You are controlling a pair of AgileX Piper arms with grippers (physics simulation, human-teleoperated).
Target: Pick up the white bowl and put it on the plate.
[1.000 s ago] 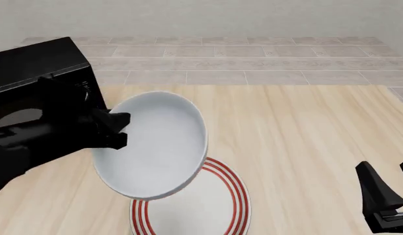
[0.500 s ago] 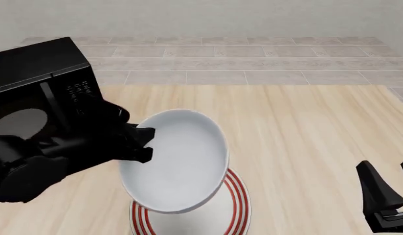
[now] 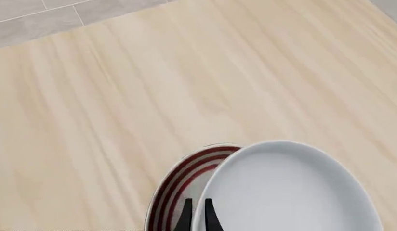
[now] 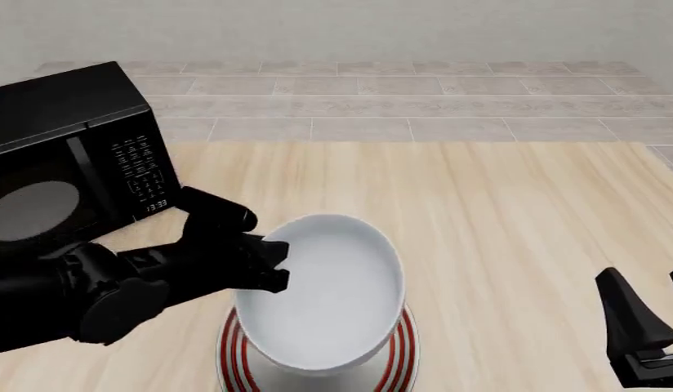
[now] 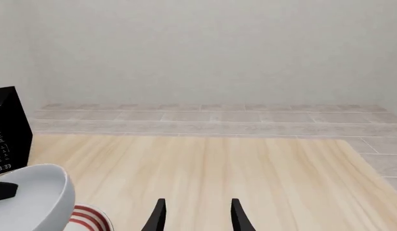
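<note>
**White bowl held tilted over the red-ringed plate**

In the front view, the white bowl (image 4: 320,294) sits low and centre in the frame. It is tipped so that its glossy inside faces the camera and slightly right. It overlaps most of the plate (image 4: 400,343), which lies flat on the counter (image 4: 511,220) at the bottom edge of the frame. Only the plate's red rings show, curving out on either side below the bowl. Whether the bowl's lower edge touches the plate cannot be told from these pictures.

The left gripper (image 4: 269,265) is clamped on the bowl's rim at the bowl's left side. Its black arm stretches away to the lower left of the frame. In the left wrist view, two thin dark fingertips (image 3: 187,217) pinch the bowl's edge at the bottom of the picture, with the ringed plate showing just beside the bowl.

The right gripper (image 4: 647,310) stands at the lower right of the front view, well apart from the bowl and plate. Its jaws are spread and hold nothing. The right wrist view shows its two fingers parted over bare counter.

A black microwave (image 4: 69,155) stands on the counter at the upper left of the front view, behind the left arm. Beyond the pale wood counter lie grey floor tiles and a plain light wall.
</note>
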